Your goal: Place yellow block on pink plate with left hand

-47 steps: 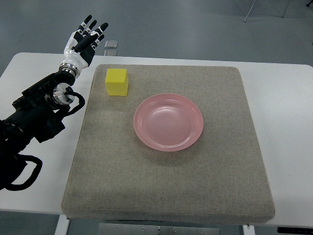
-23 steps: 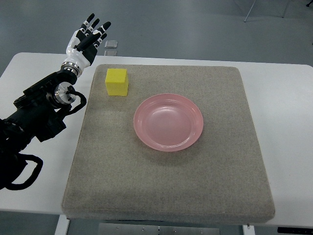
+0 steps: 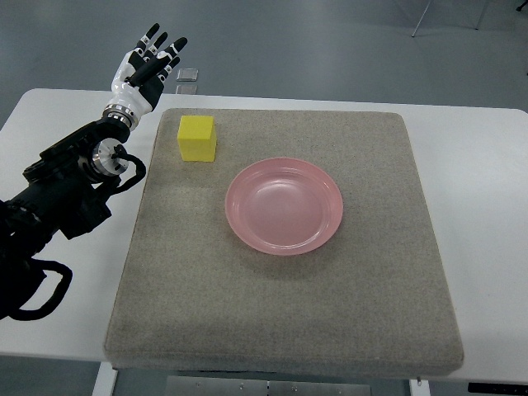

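Hovering at the upper left of the frame, the left hand [image 3: 147, 68] spreads its fingers wide and holds nothing, likely readying a grasp; the yellow block [image 3: 197, 138] sits near it on the grey mat [image 3: 280, 313], apart from the pink plate [image 3: 284, 205] at centre.

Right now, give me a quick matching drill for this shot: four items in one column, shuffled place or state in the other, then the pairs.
Items:
1. yellow block
2. pink plate
3. left hand
4. grey mat

Place or state:
A. covers most of the white table
B. fingers spread, holding nothing, beyond the mat's far left corner
C. sits near the mat's far left corner, untouched
D. empty, near the mat's middle

Pairs: 1-C, 2-D, 3-B, 4-A
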Tool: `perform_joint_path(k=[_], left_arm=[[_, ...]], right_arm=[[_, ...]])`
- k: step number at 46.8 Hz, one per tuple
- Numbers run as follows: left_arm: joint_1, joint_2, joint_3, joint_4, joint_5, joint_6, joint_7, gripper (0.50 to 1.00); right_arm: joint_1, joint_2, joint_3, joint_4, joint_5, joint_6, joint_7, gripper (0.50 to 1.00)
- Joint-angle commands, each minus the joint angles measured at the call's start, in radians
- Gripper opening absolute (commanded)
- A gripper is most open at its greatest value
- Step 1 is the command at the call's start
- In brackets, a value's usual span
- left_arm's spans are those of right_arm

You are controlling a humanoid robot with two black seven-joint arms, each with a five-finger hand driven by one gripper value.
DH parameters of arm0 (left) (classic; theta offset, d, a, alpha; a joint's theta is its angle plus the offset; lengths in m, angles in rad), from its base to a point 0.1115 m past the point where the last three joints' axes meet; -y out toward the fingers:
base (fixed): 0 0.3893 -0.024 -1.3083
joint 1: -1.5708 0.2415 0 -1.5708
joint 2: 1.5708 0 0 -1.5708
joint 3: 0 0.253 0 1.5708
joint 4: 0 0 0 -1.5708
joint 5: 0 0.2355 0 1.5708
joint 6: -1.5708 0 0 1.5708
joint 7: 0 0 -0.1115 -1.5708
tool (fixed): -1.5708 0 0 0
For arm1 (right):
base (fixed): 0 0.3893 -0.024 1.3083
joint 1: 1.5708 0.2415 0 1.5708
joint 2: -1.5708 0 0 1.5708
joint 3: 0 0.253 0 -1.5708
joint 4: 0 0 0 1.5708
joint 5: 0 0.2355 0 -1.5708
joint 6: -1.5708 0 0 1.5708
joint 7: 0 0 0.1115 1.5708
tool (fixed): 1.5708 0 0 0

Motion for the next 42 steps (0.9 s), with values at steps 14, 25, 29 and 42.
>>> perform_joint_path(k=[14, 25, 29, 42], left_arm=[[-0.01, 0.006, 0.019, -0.025, 0.004, 0.001, 0.005, 0.992], [-0.049, 0.008, 0.163, -0.048, 0.004, 0.005, 0.006, 0.992], [-0.069, 0.008, 0.216, -0.051, 0.006, 0.006, 0.009, 0.992], [-0.145, 0.054, 0.482, -0.088, 0.013, 0.005, 0.031, 0.99]], right_arm=[[0.0, 0.0, 0.0, 0.0, 0.0, 0.0, 0.0, 0.924], [0.0, 0.0, 0.0, 0.0, 0.001, 0.0, 0.0, 0.924], [0.0, 0.0, 0.0, 0.0, 0.0, 0.0, 0.0, 0.924], [0.0, 0.0, 0.0, 0.0, 0.0, 0.0, 0.0, 0.924]])
